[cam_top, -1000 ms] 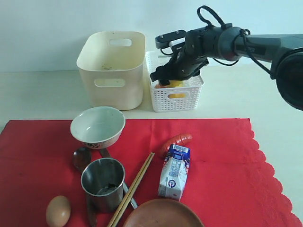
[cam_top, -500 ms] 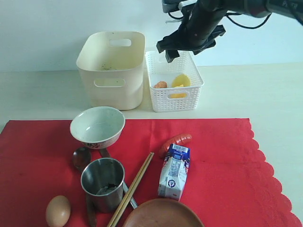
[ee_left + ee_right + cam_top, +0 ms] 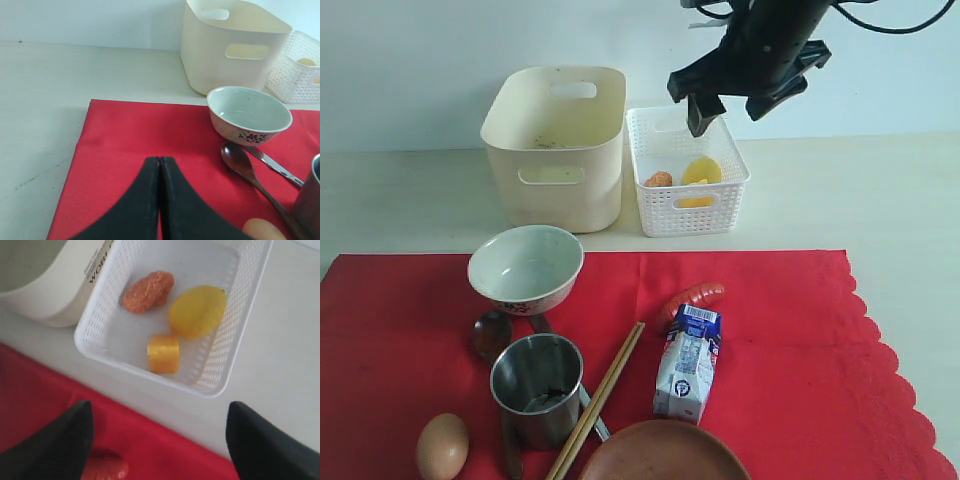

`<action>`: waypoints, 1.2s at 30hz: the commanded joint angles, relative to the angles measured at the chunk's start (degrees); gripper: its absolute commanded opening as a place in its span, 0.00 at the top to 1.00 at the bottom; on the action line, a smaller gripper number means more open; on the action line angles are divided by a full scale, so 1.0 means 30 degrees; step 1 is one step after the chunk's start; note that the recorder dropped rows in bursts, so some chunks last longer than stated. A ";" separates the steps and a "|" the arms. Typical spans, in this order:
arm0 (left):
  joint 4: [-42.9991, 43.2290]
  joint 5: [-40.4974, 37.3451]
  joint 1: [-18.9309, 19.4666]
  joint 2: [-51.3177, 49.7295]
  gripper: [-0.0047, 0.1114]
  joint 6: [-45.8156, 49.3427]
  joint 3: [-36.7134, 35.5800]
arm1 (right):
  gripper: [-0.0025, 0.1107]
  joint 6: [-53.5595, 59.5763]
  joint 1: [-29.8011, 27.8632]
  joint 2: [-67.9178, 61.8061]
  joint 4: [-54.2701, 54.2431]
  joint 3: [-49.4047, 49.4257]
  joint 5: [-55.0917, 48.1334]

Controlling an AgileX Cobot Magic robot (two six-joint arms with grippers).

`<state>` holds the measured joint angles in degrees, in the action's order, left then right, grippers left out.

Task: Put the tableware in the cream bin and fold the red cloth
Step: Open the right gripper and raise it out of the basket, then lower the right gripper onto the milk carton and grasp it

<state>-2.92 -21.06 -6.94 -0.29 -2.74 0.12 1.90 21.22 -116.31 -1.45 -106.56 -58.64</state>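
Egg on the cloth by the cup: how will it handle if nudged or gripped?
The egg lies loose on its side on the cloth, so a nudge would probably roll it. Its smooth, rounded shell may slip between jaws. It is likely fragile, so a hard squeeze could crack it.

Lab-style setup: cluttered table (image 3: 880, 190), blank wall (image 3: 420, 60)

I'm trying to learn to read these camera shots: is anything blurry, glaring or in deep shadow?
Exterior view: soft, even light; the white bowl casts only a faint shadow on the red cloth, the steel cup shows mild reflections. Left wrist view: bowl sharp, no glare. Right wrist view: slightly soft; the lemon in the white basket lacks crisp edges.
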 commanded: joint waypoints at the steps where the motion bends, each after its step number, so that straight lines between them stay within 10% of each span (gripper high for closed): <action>1: -0.0044 0.0207 0.0066 0.0097 0.96 -0.0118 -0.0039 | 0.36 0.0422 0.0046 0.1733 -0.0386 0.2724 0.1199; 17: -0.0044 0.0207 0.0066 0.0097 0.96 -0.0118 -0.0039 | 0.38 0.2188 0.0888 0.7324 -0.3004 1.3226 0.4574; 36: -0.0044 0.0207 0.0066 0.0097 0.96 -0.0118 -0.0039 | 0.36 0.0080 0.5253 0.7159 -0.3003 1.3877 0.2458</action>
<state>-2.92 -21.06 -6.94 -0.29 -2.74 0.12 4.89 36.81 -94.68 -10.62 -65.10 -51.29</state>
